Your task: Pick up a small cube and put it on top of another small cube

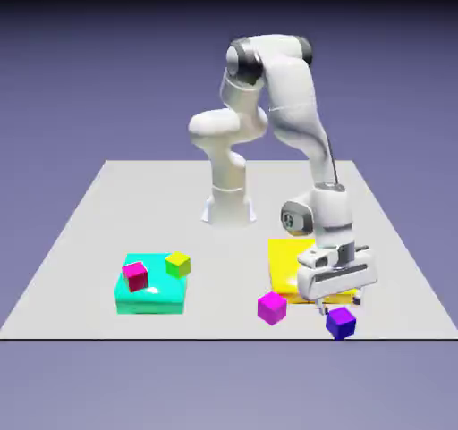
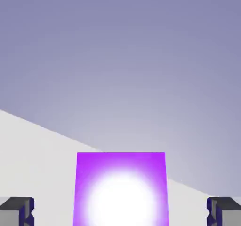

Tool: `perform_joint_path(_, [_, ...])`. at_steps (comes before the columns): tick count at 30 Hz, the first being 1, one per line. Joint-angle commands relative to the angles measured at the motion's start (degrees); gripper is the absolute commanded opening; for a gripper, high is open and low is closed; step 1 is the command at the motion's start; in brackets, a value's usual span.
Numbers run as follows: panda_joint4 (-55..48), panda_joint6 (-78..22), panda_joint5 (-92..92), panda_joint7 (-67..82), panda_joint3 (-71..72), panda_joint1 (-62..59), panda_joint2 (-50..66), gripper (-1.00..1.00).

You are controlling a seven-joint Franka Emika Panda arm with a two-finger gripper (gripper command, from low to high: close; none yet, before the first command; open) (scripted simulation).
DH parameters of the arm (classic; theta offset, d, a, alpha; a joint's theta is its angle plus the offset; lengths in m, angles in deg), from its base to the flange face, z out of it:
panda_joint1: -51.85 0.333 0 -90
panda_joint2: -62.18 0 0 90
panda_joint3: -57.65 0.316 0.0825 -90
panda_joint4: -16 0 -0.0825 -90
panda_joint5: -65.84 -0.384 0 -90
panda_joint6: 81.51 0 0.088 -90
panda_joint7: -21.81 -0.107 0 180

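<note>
The small indigo cube (image 1: 341, 323) rests on the table near its front edge, at the exterior view's right. My gripper (image 1: 338, 305) hangs just above it, open, with a finger on either side. In the hand view the cube (image 2: 120, 173) fills the lower middle, purple with a white glare, and the grey fingertips (image 2: 19, 212) sit far out at the bottom corners, apart from it. The small crimson cube (image 1: 135, 276) stands on a cyan block (image 1: 152, 299) at the exterior view's left.
A yellow-green cube (image 1: 178, 264) shares the cyan block with the crimson one. A bright magenta cube (image 1: 272, 307) lies on the table left of the indigo cube. A flat yellow block (image 1: 288, 263) lies behind my hand.
</note>
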Motion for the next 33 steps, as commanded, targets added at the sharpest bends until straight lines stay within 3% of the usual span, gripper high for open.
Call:
perform_joint_path(1, [-1.0, 0.8, 0.0, -0.1, -0.3, 0.3, 1.7, 0.00])
perform_joint_path(2, [-1.0, 0.8, 0.0, -0.1, -0.3, 0.3, 1.7, -1.00])
perform_joint_path(9, [5.9, -4.8, -0.1, 1.1, 1.8, -2.1, -10.7, -1.00])
perform_joint_path(27, [22.2, -19.4, -26.0, 45.9, -21.6, -30.8, -41.1, -1.00])
perform_joint_path(33, [19.8, -15.3, -40.9, 57.5, -14.9, -34.8, -33.6, -1.00])
